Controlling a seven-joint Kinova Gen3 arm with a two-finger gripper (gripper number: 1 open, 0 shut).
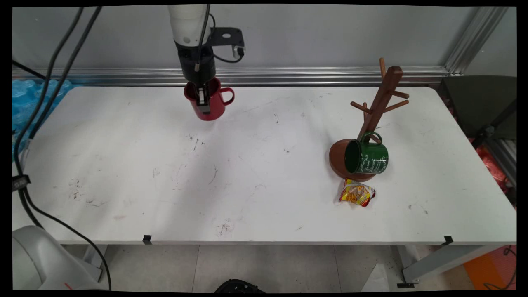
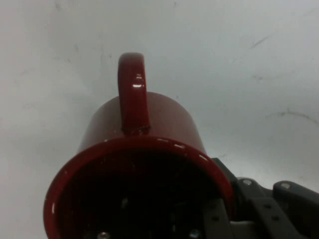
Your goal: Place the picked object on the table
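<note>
A red mug (image 1: 214, 108) stands upright or hangs just above the far middle-left of the white table (image 1: 247, 185); which of the two I cannot tell. My gripper (image 1: 205, 108) comes down from above and is shut on the mug's wall, with one finger outside on the near side and the other inside. The mug's handle (image 1: 229, 96) points right. In the hand view the red mug (image 2: 144, 134) fills the lower middle with its handle (image 2: 132, 94) toward the top. There my gripper (image 2: 227, 214) pinches the rim at the lower right.
At the right a wooden mug tree (image 1: 381, 103) leans over its round base (image 1: 338, 159). A green mug (image 1: 367, 156) hangs by its handle from the tree. A yellow-red snack packet (image 1: 357, 194) lies just in front. Black cables (image 1: 45, 95) hang at the left.
</note>
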